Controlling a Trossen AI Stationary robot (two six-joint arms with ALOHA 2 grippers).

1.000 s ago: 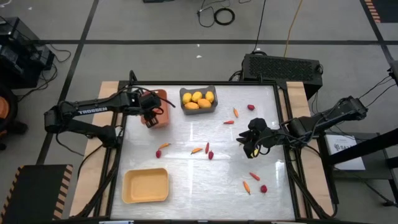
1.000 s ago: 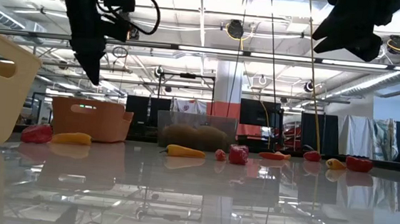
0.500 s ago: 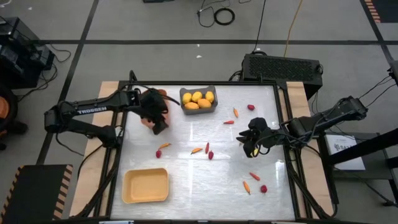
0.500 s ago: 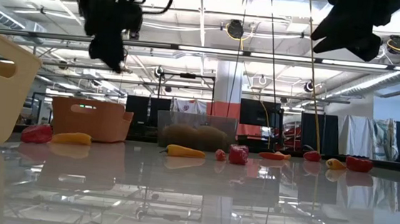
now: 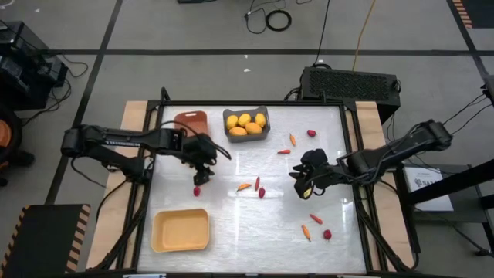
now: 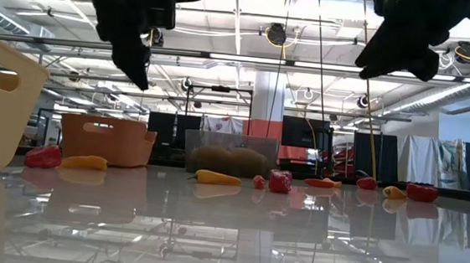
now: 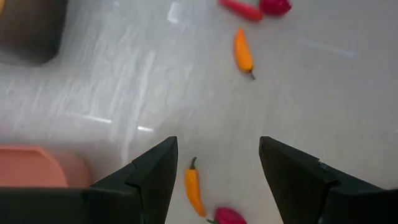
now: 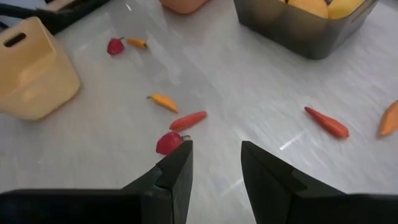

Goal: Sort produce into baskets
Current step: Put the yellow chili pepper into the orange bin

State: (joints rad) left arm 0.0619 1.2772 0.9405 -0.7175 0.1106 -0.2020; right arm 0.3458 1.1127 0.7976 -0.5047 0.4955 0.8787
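Note:
My left gripper [image 5: 202, 161] hangs open over the table, slanting down, just beyond a thin orange stick [image 7: 194, 190] and a dark red piece [image 7: 229, 216] that lie on the tabletop. In its wrist view the two pieces show between its fingers, untouched. My right gripper [image 5: 302, 179] hovers open and empty right of centre, near a red piece [image 8: 168, 143], a red stick [image 8: 188, 120] and an orange stick [image 8: 163, 102]. The dark grey basket [image 5: 246, 125] holds several yellow-orange fruits. The orange-brown basket [image 5: 191, 121] stands to its left and the pale yellow basket [image 5: 181, 230] sits at the near left.
More pieces lie loose on the table. An orange stick [image 5: 292, 140], a red piece [image 5: 311, 133] and a red stick [image 5: 284, 151] are at the far right. A red stick [image 5: 316, 218], an orange stick [image 5: 306, 232] and a red piece [image 5: 327, 234] are at the near right.
My left gripper has swung away from above the orange-brown basket toward the table's near edge and middle, turning as it went. It now hangs over the orange stick and red piece. My right gripper has shifted slightly toward the table's left. No produce has moved.

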